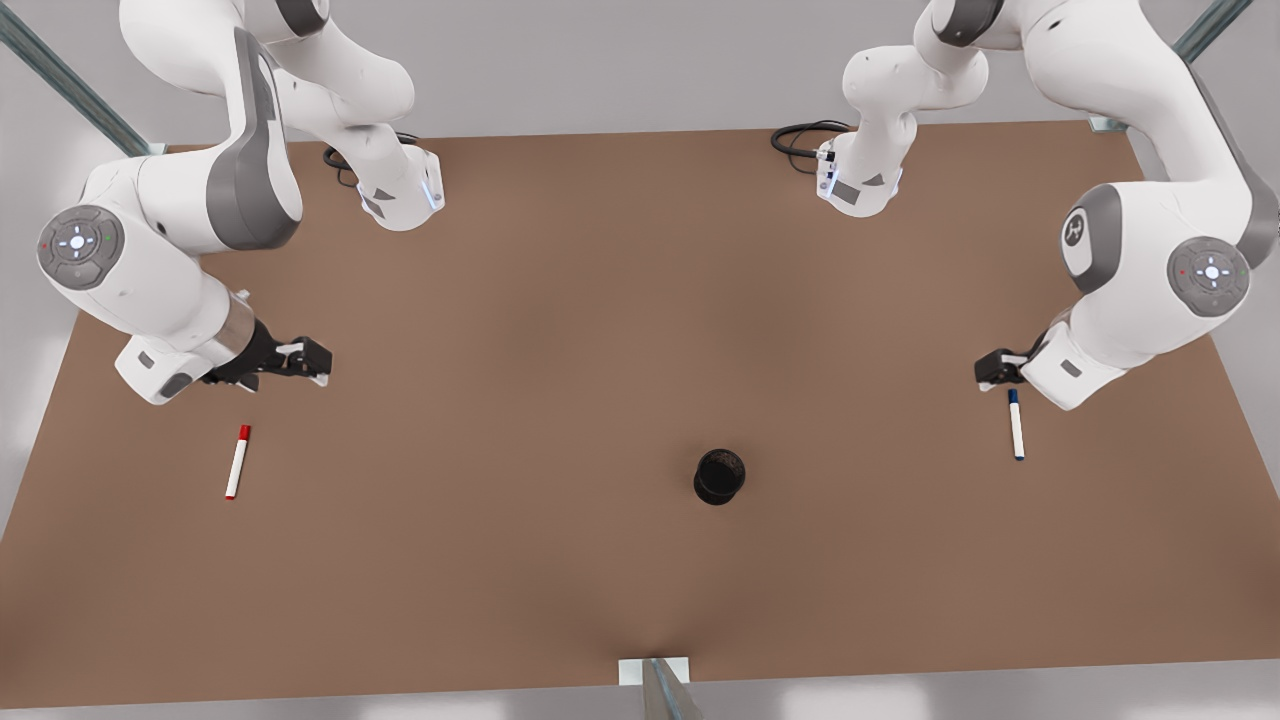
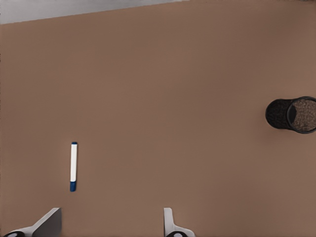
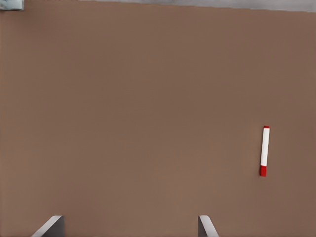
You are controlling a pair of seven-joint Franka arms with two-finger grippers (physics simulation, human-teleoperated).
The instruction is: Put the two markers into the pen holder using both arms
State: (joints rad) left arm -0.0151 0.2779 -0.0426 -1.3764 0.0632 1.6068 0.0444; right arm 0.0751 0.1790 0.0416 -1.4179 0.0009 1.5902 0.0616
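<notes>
Two markers lie flat on the brown table (image 1: 560, 400), well apart from each other. The red marker (image 1: 237, 462) rests toward the front view's left, its red cap pointing up toward the arm above it. The blue marker (image 1: 1016, 424) lies toward the front view's right, its blue cap nearest the gripper there. Between them, nearer the blue one, the pen holder (image 1: 720, 476) stands upright with its mouth open.

The left gripper (image 1: 988, 372) hangs just above the blue marker's capped end, not touching it; in the left wrist view its two fingertips (image 2: 49, 223) stand wide apart, with the blue marker (image 2: 73, 166) on the table beyond them and the pen holder (image 2: 292, 114) off to the side. The right gripper (image 1: 312, 362) hovers near the red marker, a little away from its cap; its jaws are also spread, and the right wrist view shows the red marker (image 3: 265, 150) lying off to one side of the fingertips (image 3: 52, 224).
</notes>
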